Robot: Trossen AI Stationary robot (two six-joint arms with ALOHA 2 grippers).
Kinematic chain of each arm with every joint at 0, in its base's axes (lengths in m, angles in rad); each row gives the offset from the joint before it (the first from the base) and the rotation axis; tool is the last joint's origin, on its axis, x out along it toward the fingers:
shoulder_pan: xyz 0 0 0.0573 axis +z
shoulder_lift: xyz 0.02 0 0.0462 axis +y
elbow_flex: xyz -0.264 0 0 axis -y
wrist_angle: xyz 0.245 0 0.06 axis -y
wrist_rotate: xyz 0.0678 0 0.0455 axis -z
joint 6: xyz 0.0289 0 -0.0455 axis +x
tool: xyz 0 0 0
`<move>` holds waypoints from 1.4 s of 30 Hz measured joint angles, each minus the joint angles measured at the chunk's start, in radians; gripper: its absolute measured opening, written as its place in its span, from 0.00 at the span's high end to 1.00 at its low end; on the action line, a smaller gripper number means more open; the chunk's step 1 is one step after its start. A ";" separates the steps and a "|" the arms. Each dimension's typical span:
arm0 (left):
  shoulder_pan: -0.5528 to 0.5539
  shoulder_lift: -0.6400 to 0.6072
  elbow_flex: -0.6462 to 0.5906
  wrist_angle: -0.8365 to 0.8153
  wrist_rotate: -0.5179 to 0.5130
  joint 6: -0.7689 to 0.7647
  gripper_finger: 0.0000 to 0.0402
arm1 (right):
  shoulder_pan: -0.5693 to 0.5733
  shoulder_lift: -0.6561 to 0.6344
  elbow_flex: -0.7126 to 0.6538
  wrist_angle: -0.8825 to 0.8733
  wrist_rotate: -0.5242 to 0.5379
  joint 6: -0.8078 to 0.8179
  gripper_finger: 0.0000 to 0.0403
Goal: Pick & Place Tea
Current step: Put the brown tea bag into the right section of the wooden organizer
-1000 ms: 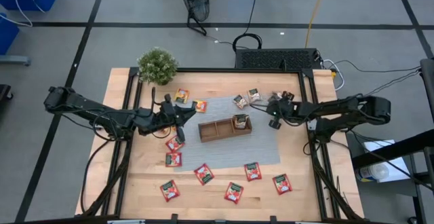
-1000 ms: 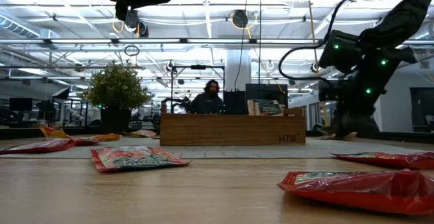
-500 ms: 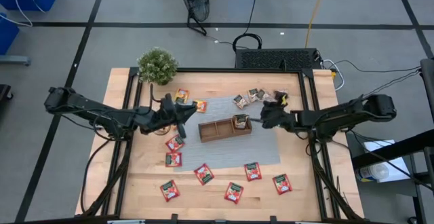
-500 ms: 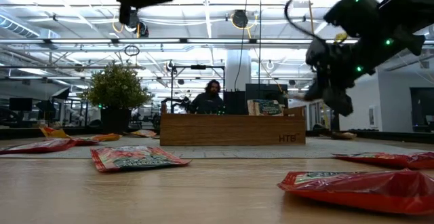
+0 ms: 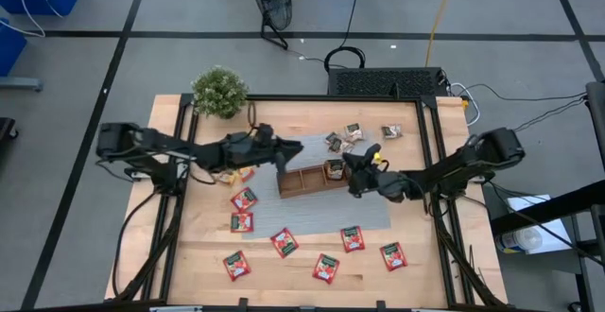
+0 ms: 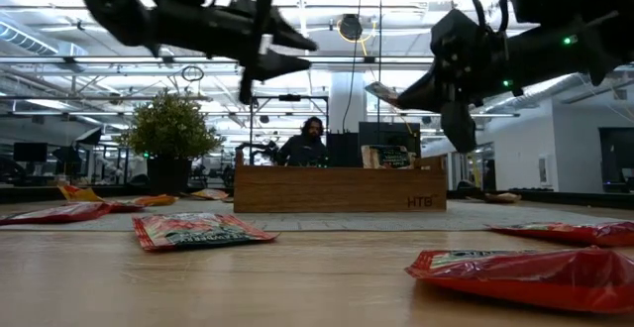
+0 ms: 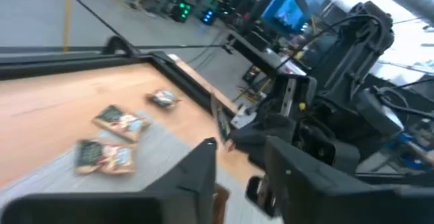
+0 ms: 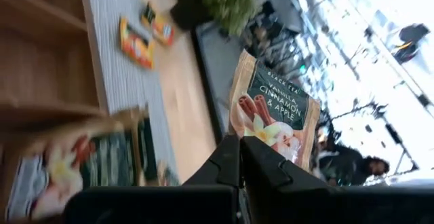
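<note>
My right gripper is shut on a grey-brown tea sachet, held in the air by the right end of the wooden tray. In the low view this sachet sticks out past the gripper. Another sachet stands in the tray's right compartment. My left gripper hovers open over the tray's left end, with nothing between its fingers. Several red sachets lie flat on the near part of the table. My right gripper pinches the sachet by one edge between its two shut fingers. The fingers come about level from the table's right side. The sachet stands out beyond the fingertips, lifted clear of the table and the tray.
A grey mat lies under the tray. Grey-brown sachets lie on the far part of the table, one near the far right. A potted plant stands at the far left corner. The two grippers face each other closely above the tray.
My right gripper has risen from the far right sachets with the grey-brown sachet, gone toward the tray and tipped up to level. My left gripper has gone toward the table's right, over the tray's left end, sunk a little, rolled, and opened.
</note>
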 joint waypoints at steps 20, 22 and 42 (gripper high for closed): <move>0.024 0.221 0.288 -0.239 0.029 0.051 0.45 | 0.042 0.083 0.071 0.070 0.031 -0.077 1.00; 0.023 0.221 0.288 -0.241 0.028 0.051 0.46 | 0.045 0.083 0.072 0.081 0.030 -0.080 1.00; 0.035 0.198 0.286 -0.279 0.213 0.186 0.99 | 0.046 0.083 0.073 0.073 -0.033 -0.004 0.99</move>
